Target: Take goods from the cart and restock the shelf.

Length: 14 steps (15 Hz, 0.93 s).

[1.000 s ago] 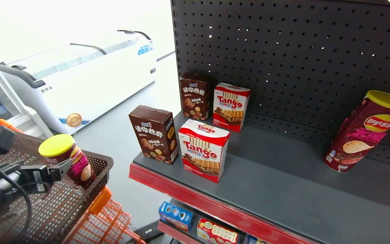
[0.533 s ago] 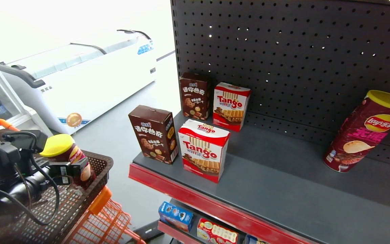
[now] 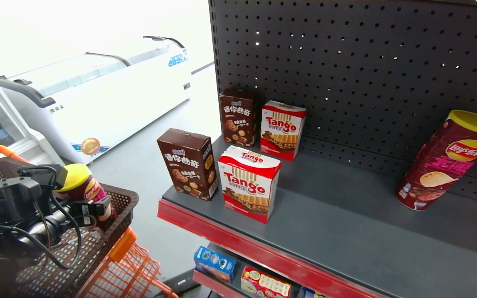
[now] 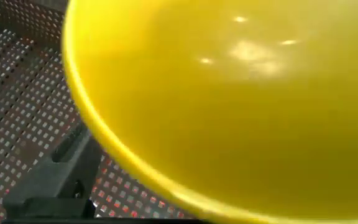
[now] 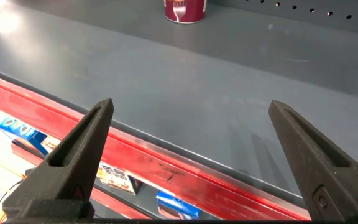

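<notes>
Head view: left gripper [image 3: 84, 195] seemingly straddles chips can [image 3: 92, 189]; not clamped.

Left tool [image 3: 84, 193] low; right tool [image 5: 190, 155], jaws apart

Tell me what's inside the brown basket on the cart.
One chip can with a yellow lid stands in the brown basket, with the left claw at its side. The arm covers much of the basket floor, so anything lying there cannot be seen.
</notes>
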Motion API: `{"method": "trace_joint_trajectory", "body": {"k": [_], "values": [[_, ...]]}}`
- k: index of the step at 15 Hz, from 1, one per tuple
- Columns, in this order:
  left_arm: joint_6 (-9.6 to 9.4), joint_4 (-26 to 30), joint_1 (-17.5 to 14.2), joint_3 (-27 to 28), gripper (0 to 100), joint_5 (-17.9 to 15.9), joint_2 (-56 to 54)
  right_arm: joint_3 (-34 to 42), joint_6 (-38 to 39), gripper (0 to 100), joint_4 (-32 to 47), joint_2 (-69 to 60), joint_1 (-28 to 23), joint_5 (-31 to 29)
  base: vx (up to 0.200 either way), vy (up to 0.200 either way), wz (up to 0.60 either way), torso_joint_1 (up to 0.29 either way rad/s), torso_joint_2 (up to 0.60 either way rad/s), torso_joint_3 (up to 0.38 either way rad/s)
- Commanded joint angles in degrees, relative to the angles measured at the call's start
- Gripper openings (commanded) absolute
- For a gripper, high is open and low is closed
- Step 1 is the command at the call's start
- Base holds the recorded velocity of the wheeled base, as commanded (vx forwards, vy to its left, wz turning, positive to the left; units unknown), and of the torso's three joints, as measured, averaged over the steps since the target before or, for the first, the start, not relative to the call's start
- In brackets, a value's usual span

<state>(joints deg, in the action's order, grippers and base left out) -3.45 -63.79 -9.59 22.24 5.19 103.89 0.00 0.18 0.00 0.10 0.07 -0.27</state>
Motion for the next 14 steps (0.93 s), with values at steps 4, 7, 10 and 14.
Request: {"method": "trace_joint_trajectory", "body": {"k": [4,7,10,14], "values": [[-0.51,-0.45,-0.16,3.34,0,-0.01,2.99,0.00,-0.01,100,0.00,0.08,0.01,0.00,0.000,0.000,0.00,0.000,0.00,0.000],[-0.42,-3.09,1.42,3.96,0,-0.10,1.76,0.00,-0.01,100,0.00,0.08,0.01,0.00,0.000,0.000,0.00,0.000,0.00,0.000],[-7.36,-2.83,1.51,5.19,0,-0.62,-6.77,0.00,-0.01,100,0.00,0.08,0.01,0.00,0.000,0.000,0.00,0.000,0.00,0.000],[-8.33,7.28,2.47,5.36,0,-4.40,-19.60,0.00,-0.01,100,0.00,0.08,0.01,0.00,0.000,0.000,0.00,0.000,0.00,0.000]]}}
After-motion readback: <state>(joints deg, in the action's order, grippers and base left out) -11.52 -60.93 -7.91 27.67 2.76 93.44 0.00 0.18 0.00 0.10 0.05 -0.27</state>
